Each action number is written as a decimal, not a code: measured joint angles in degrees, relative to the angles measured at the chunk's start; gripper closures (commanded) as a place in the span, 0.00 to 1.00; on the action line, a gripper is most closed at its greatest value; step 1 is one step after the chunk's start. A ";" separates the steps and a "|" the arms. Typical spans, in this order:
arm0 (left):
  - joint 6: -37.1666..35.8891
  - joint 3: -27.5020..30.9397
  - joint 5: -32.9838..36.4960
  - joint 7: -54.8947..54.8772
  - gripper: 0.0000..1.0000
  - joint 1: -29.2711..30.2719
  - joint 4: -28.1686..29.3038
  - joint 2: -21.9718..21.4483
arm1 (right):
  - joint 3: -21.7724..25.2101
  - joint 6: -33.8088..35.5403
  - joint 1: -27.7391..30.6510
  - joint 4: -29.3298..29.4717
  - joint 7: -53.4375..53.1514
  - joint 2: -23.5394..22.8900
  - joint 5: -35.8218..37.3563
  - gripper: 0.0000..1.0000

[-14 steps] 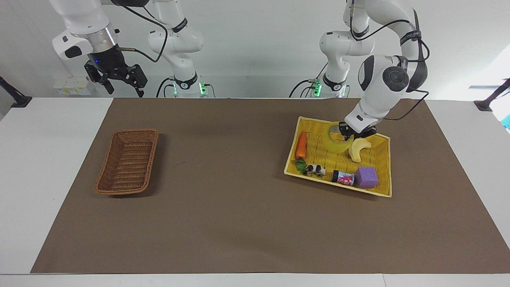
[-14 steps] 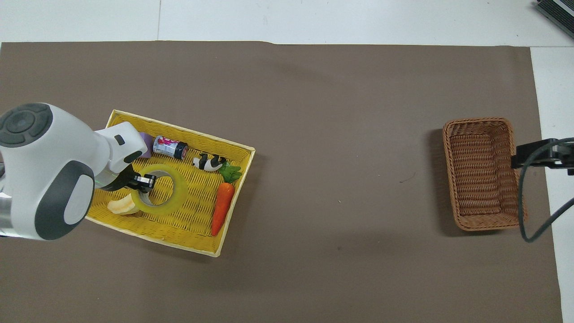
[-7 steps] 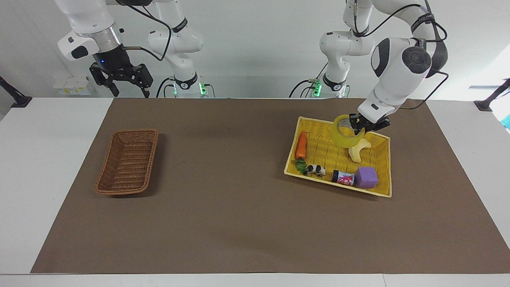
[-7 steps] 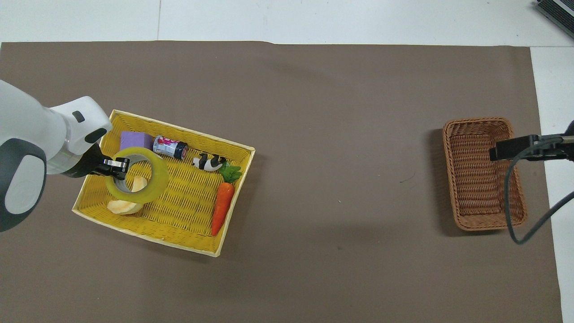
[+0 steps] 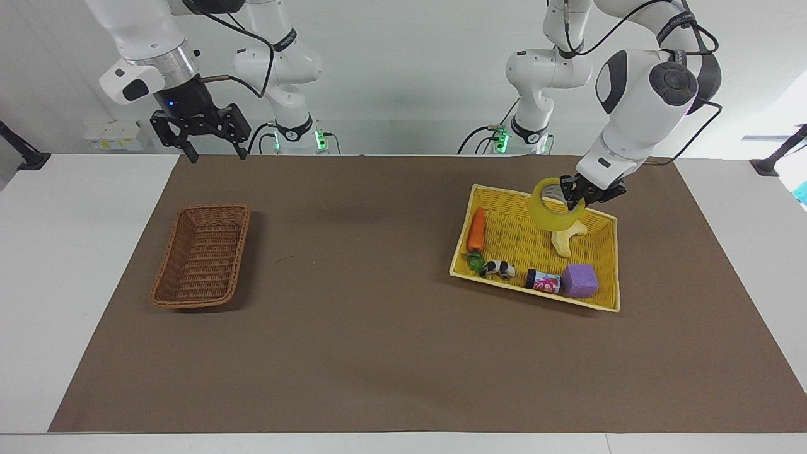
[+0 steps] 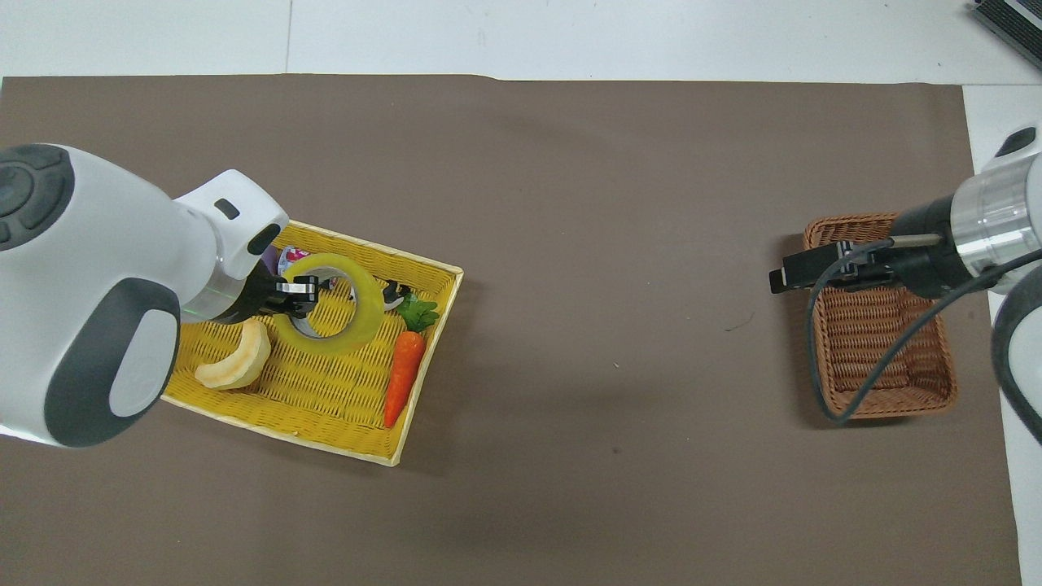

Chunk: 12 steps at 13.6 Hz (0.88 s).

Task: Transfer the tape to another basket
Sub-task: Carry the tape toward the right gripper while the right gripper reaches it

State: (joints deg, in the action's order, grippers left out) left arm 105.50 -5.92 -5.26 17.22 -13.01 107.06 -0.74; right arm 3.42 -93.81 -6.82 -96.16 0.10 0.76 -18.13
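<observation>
The right gripper (image 5: 211, 150) hangs up in the air, fingers spread wide and holding nothing, near the basket. The left gripper (image 5: 577, 197) pinches the tape (image 5: 555, 211), a translucent yellow ring with a pale core, by its wall, lifted clear over the yellow tray (image 5: 602, 304) above the banana (image 5: 565, 238). Lying in the tray are a carrot (image 5: 476, 231), then a cow (image 5: 500, 269), can (image 5: 543, 281) and purple cube (image 5: 579, 280) along its rim farthest from the robots. The basket (image 5: 200, 255) sits at the right arm's end, well apart from the tray, with bare mat between them
</observation>
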 measured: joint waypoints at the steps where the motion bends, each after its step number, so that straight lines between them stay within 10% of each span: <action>1: 0.55 -0.04 -1.03 1.71 1.00 -1.45 0.00 0.01 | -0.02 0.00 -0.10 -0.55 0.00 0.03 -1.82 0.00; 12: 15.16 -2.17 -7.43 17.48 1.00 -17.67 -0.19 0.23 | -0.26 -4.83 -5.01 -10.00 1.55 0.33 -23.00 0.00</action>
State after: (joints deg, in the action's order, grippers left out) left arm 120.65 -8.09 -12.68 34.70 -30.68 106.87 -0.51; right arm 3.17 -98.64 -11.83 -106.16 1.65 1.08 -41.13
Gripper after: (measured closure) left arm 0.780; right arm 0.000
